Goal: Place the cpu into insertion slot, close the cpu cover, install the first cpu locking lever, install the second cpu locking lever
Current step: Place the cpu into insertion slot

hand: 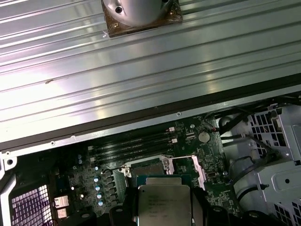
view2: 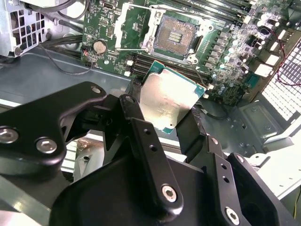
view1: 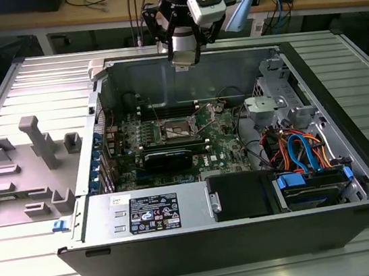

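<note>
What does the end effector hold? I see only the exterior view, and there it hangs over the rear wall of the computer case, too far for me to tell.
Observer: In both wrist views the end effector grips a square silver chip by two opposite edges.
Operator: Is the socket free?
Observer: Yes. In the second wrist view the socket lies uncovered, with its contact grid bare.
Operator: Does the chip touch it?
Observer: No. The chip hangs apart from the socket, above the green board.
</note>
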`<state>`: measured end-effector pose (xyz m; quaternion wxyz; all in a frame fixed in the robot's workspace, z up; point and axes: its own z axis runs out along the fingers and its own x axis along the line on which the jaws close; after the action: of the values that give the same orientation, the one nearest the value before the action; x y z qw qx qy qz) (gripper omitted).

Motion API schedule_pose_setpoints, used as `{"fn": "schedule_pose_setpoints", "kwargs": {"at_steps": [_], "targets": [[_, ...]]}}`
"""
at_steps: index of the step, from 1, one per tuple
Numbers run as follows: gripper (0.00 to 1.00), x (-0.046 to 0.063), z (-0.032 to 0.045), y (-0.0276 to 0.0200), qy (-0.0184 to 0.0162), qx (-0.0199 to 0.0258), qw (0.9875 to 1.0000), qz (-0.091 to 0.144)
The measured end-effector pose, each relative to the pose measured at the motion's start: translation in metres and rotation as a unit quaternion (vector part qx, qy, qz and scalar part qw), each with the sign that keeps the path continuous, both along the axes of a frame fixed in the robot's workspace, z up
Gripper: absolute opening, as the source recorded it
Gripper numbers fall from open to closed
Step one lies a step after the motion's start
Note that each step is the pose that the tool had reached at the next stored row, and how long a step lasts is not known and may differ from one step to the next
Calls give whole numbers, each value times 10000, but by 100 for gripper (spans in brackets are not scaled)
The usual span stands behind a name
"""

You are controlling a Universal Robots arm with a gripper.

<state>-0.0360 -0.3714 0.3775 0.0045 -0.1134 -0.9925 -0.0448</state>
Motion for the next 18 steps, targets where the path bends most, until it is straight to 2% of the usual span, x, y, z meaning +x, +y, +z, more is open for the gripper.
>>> {"fn": "schedule_pose_setpoints", "kwargs": {"at_steps": [7, 11, 15, 18], "targets": [[54, -1, 0, -4, 0, 1, 10000, -7], [54, -1, -5, -37, 0, 1, 10000, -31], [54, 0, -25, -38, 0, 0, 9992, -401], [54, 0, -46, -37, 0, -1, 9968, -794]]}}
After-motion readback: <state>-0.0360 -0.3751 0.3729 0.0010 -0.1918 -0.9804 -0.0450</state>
